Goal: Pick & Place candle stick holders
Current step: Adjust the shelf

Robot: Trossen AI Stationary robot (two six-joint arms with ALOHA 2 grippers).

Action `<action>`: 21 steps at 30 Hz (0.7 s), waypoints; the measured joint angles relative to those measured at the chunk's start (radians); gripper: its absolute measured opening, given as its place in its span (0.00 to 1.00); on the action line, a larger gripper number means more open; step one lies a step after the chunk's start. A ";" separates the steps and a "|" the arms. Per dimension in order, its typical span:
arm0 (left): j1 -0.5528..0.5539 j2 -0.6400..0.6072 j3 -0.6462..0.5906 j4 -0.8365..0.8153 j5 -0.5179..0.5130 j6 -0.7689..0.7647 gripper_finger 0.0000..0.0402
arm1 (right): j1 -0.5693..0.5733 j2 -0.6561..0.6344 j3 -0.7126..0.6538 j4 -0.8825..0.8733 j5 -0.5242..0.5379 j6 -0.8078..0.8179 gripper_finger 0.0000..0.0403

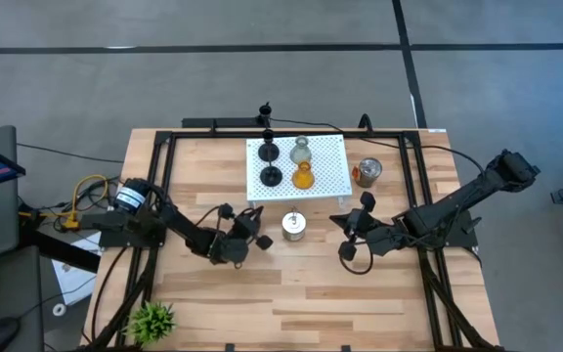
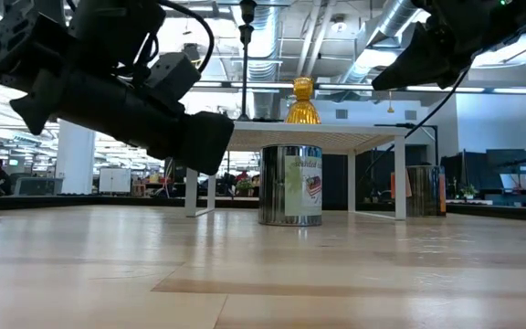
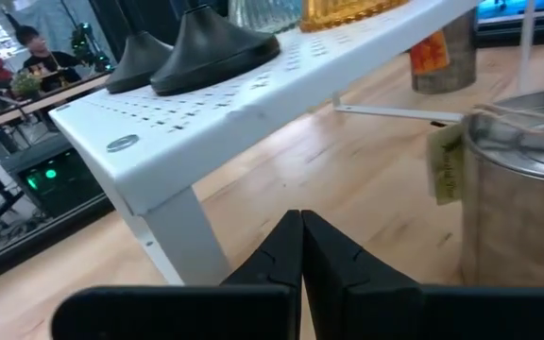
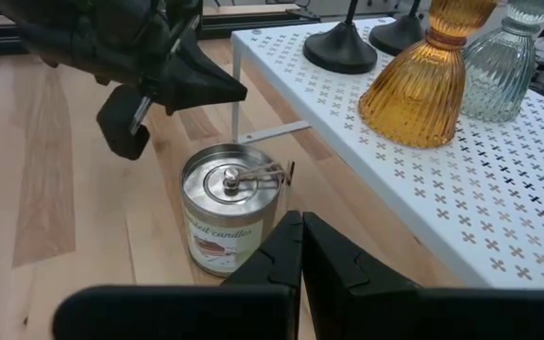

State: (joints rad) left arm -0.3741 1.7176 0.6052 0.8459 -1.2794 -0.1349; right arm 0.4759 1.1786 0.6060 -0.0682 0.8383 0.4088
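Note:
Four candle stick holders stand on a white perforated shelf [image 1: 325,161] at the table's far middle. Two are black with disc bases [image 1: 269,152] [image 1: 272,177], one is pale-green glass [image 1: 301,150] and one is amber glass [image 1: 304,177]. In front of the shelf, a tin candle [image 1: 293,227] sits on the table. My left gripper [image 3: 302,227] hovers shut just left of the tin, level, pointing at the shelf's near-left leg. On the tin's right, my right gripper [image 4: 300,227] is shut and tilted slightly down. Neither gripper holds anything.
A second can [image 1: 368,172] stands on the table right of the shelf. A small green plant [image 1: 151,319] sits at the near left corner. Black frame rails [image 1: 159,186] run along the table's sides. Bare wood lies along the near half.

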 joint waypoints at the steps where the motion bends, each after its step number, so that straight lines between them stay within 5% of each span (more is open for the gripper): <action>1: 0.002 0.000 0.000 0.000 0.000 0.000 0.01 | 0.000 0.000 0.000 -0.001 0.000 0.000 0.00; 21: 0.000 0.000 0.000 0.000 -0.154 0.079 0.01 | 0.000 0.000 0.000 -0.003 0.000 0.000 0.00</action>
State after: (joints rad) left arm -0.3737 1.7176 0.6052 0.8455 -1.4334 -0.0555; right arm 0.4759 1.1786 0.6060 -0.0708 0.8387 0.4088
